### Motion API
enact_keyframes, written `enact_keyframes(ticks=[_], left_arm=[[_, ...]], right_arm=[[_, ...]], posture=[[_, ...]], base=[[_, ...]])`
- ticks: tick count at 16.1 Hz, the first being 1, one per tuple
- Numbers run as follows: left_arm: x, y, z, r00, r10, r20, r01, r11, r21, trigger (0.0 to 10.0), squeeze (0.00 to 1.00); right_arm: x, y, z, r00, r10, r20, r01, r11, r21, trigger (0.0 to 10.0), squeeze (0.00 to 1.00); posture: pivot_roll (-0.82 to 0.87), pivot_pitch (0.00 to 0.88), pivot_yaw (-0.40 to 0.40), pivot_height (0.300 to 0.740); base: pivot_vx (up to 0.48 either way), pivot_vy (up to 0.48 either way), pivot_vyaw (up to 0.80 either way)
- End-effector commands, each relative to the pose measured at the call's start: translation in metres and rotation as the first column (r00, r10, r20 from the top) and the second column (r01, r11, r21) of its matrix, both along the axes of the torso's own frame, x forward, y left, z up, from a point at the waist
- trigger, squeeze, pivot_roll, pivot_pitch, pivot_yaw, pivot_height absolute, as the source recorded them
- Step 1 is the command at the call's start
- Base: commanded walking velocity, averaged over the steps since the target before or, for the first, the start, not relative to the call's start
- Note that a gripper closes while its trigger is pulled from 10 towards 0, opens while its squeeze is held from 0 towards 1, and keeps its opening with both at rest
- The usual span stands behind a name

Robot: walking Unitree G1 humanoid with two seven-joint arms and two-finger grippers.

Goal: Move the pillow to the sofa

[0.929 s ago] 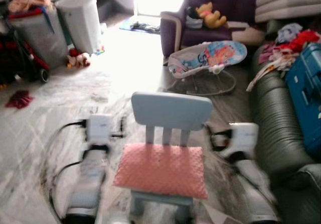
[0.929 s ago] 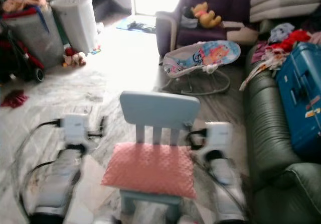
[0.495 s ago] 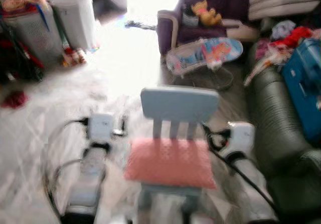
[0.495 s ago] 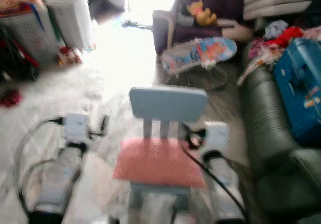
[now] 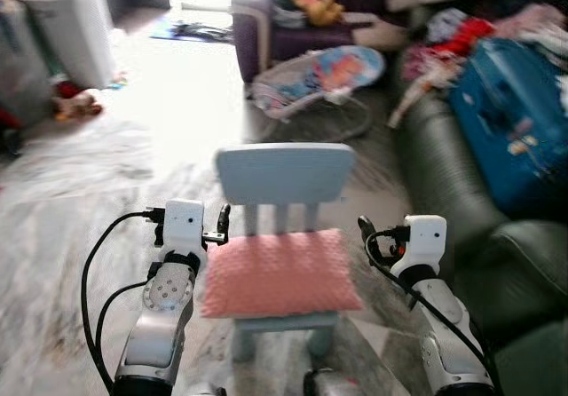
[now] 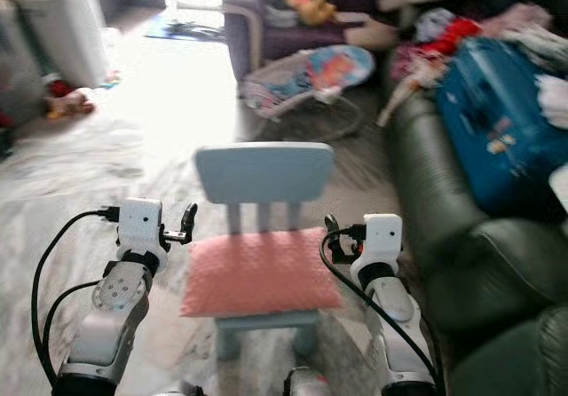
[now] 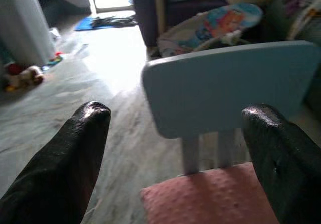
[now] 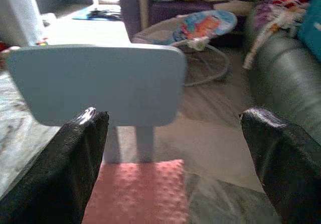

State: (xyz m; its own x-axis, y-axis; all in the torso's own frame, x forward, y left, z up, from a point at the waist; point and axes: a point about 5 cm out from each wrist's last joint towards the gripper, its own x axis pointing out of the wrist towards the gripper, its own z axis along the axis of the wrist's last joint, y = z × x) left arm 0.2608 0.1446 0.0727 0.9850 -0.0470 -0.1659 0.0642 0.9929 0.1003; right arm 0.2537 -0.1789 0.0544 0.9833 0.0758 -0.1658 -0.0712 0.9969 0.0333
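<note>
Pink pillow lies flat on the seat of a small pale-blue chair, covering it edge to edge. Left gripper is beside the pillow's left edge, fingers spread wide, holding nothing. Right gripper is off the right edge, likewise wide apart and empty. Dark green sofa stands just right of the chair.
</note>
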Motion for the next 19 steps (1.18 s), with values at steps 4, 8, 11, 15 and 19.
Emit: enact_keyframes(ticks=[4, 8, 11, 15, 19], left_arm=[[0.001, 0.0, 0.004, 1.0, -0.008, 0.011, 0.008, 1.0, -0.001, 10.0, 0.0], [-0.001, 0.002, 0.003, 1.0, 0.006, 0.01, -0.006, 1.0, 0.012, 10.0, 0.0], [-0.007, 0.015, 0.003, 0.999, 0.051, 0.017, -0.052, 0.997, 0.049, 10.0, 0.0], [-0.021, 0.021, -0.002, 0.999, 0.053, -0.013, -0.052, 0.997, 0.054, 10.0, 0.0], [-0.026, 0.024, -0.004, 0.998, 0.055, -0.028, -0.053, 0.997, 0.063, 10.0, 0.0]], right_arm=[[0.0, -0.001, 0.001, 1.0, -0.006, -0.001, 0.006, 1.0, 0.001, 10.0, 0.0], [-0.002, -0.001, 0.0, 1.0, -0.003, 0.005, 0.003, 1.0, 0.0, 10.0, 0.0], [-0.006, 0.001, 0.0, 1.0, 0.014, 0.004, -0.014, 1.0, 0.005, 10.0, 0.0], [-0.016, -0.001, -0.003, 1.0, 0.017, -0.01, -0.017, 1.0, 0.004, 10.0, 0.0], [-0.021, 0.001, -0.004, 1.0, 0.018, -0.019, -0.018, 1.0, 0.009, 10.0, 0.0]], posture=[[-0.01, 0.0, -0.002, 0.74], [-0.01, 0.0, -0.001, 0.74], [-0.01, 0.0, -0.007, 0.74], [0.0, 0.0, -0.013, 0.735], [0.0, 0.0, -0.012, 0.695]], base=[[0.0, 0.0, -0.46], [0.0, 0.0, 0.0], [0.0, 0.0, 0.0], [0.0, 0.0, 0.0], [0.0, 0.0, 0.0]])
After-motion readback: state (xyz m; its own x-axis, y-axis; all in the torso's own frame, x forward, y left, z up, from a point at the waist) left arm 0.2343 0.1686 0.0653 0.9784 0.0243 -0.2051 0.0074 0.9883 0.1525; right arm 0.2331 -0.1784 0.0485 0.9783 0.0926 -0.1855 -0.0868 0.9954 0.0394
